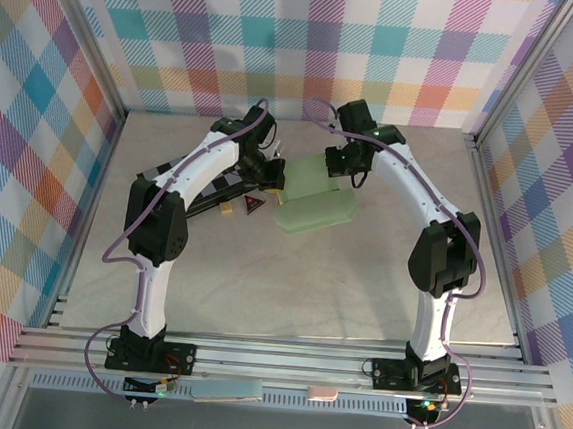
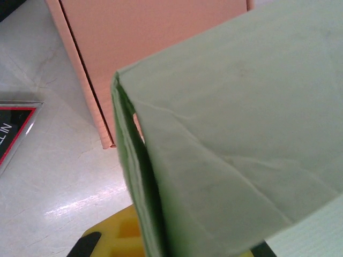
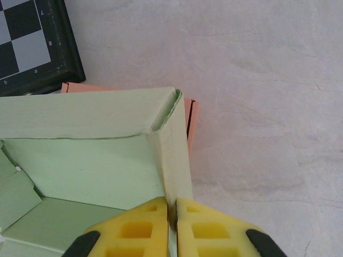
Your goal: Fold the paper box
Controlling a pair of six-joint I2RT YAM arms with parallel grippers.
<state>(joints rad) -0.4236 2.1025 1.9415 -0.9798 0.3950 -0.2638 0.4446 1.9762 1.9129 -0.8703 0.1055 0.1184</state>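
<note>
Green paper box (image 1: 315, 205) is held up above the table (image 1: 260, 292) twd the back, btwn the two arms, partly over a flat pink carton (image 2: 150, 37), w/ a chessboard (image 3: 32, 43) just beside its corner. Right gripper (image 3: 171, 227) is pinching one upright side wall, yellow pads pressed together on the paper right by a corner. Left gripper (image 1: 273, 176) is holding the opposite side: in its wrist view a green panel is draping across the fingers (image 2: 120, 238), and going by the finger tips' spacing it's looking clamped on that panel too. Progress, as I'm judging it: approx halfway. At least two walls are standing and one corner is forming, but loose flaps are lying inside, the corner seam is gaping, and nothing is looking tucked or locked yet
</note>
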